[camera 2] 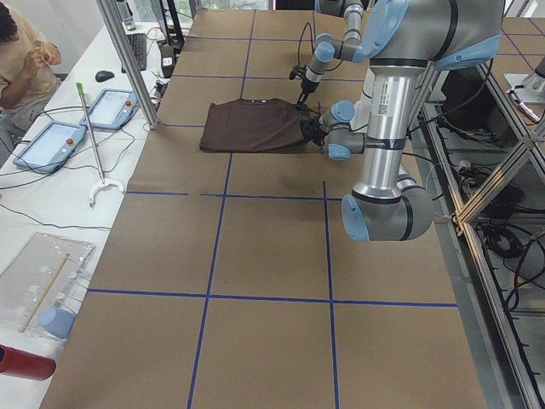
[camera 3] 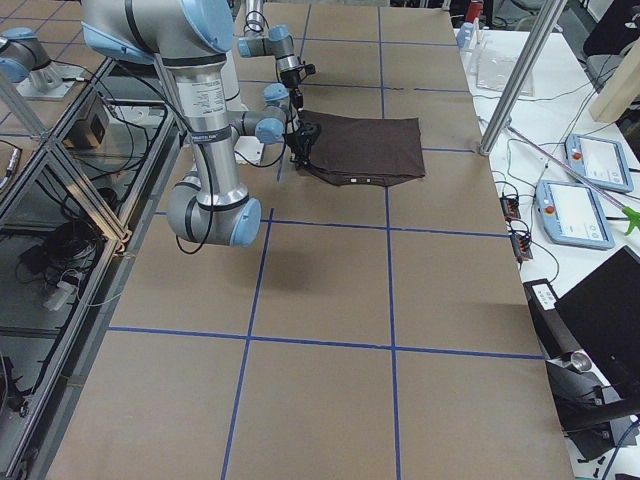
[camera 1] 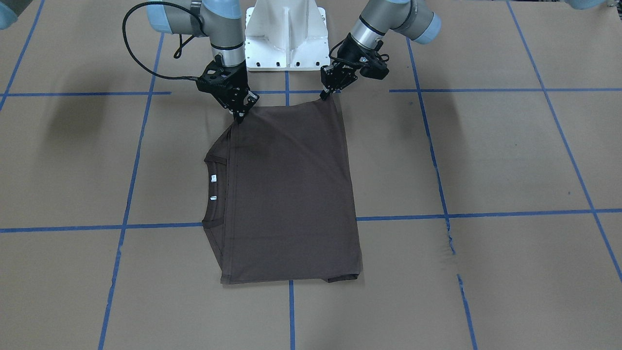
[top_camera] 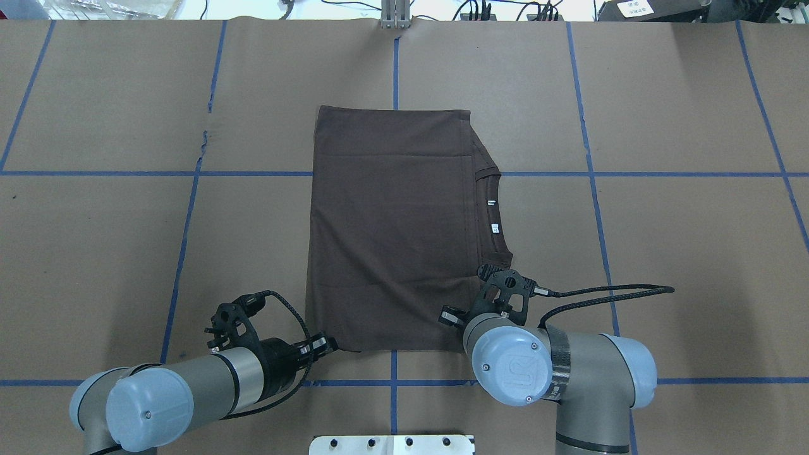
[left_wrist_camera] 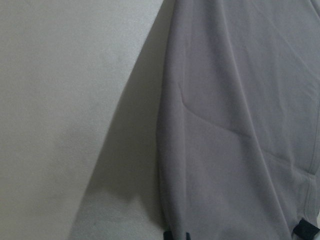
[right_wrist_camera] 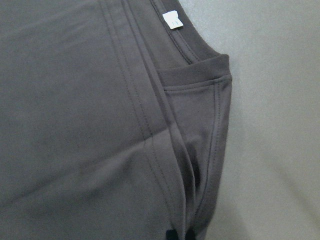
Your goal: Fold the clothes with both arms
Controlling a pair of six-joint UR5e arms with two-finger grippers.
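The dark brown T-shirt (camera 1: 291,194) lies folded into a rectangle on the brown table, with its ribbed collar (camera 1: 214,194) and white neck tags (top_camera: 493,215) toward my right side. My left gripper (camera 1: 324,95) is shut on the near corner of the shirt at the folded side and lifts it slightly. My right gripper (camera 1: 239,116) is shut on the near corner at the collar side. In the right wrist view the fingertips (right_wrist_camera: 177,235) pinch bunched cloth below the collar (right_wrist_camera: 200,65). The left wrist view shows hanging cloth (left_wrist_camera: 235,125) and its shadow.
The white pedestal base (camera 1: 286,39) stands just behind the grippers. Blue tape lines (camera 1: 291,311) grid the table. Past the far edge are a metal post (camera 2: 128,60), two tablets (camera 2: 111,106) and a seated person (camera 2: 21,51).
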